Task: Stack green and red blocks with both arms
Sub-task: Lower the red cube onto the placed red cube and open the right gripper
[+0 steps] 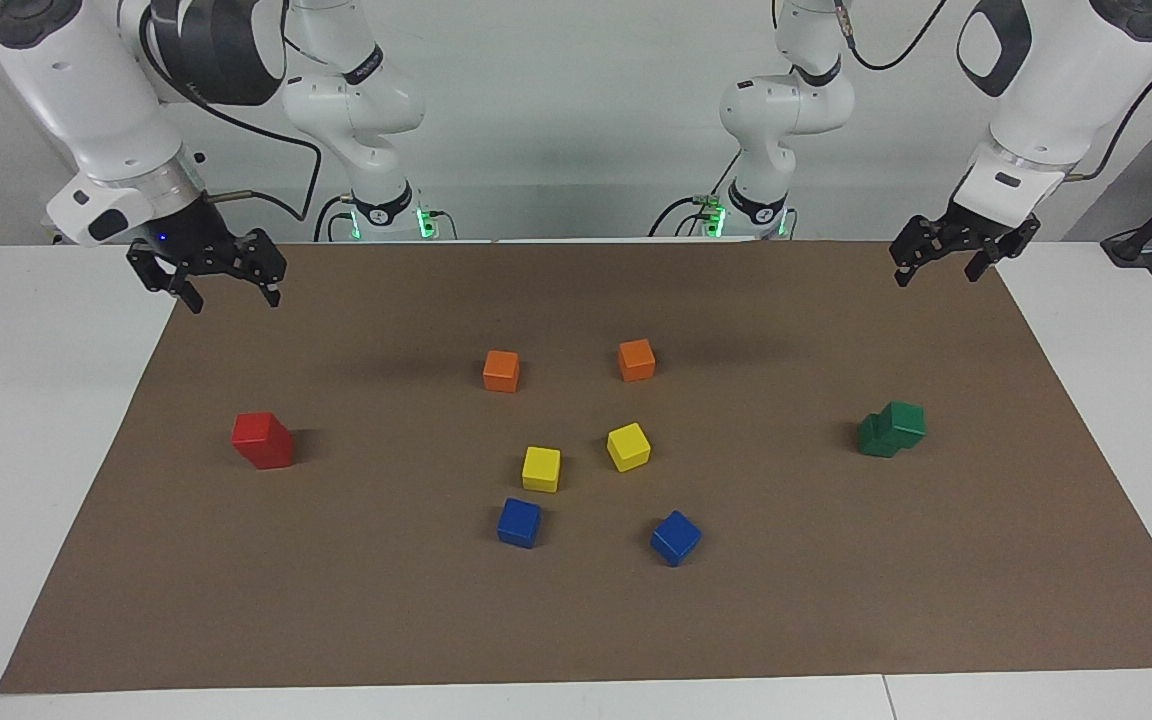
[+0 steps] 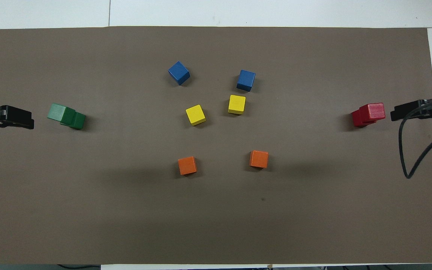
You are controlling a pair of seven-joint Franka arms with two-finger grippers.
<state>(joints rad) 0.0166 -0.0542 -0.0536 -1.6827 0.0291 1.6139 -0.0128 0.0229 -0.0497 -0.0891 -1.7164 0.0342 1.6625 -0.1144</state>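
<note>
Two red blocks (image 1: 263, 440) stand stacked one on the other at the right arm's end of the brown mat; the stack also shows in the overhead view (image 2: 368, 114). Two green blocks (image 1: 892, 429) stand stacked at the left arm's end, the upper one set askew on the lower; they also show in the overhead view (image 2: 66, 116). My right gripper (image 1: 233, 298) is open and empty, raised above the mat's edge, apart from the red stack (image 2: 407, 110). My left gripper (image 1: 936, 275) is open and empty, raised above the mat's edge, apart from the green stack (image 2: 17, 117).
In the middle of the mat (image 1: 576, 620) lie two orange cubes (image 1: 501, 370) (image 1: 636, 359), two yellow cubes (image 1: 541, 468) (image 1: 628, 446) and two blue cubes (image 1: 519, 522) (image 1: 675, 537). A black cable (image 2: 413, 157) hangs from the right arm.
</note>
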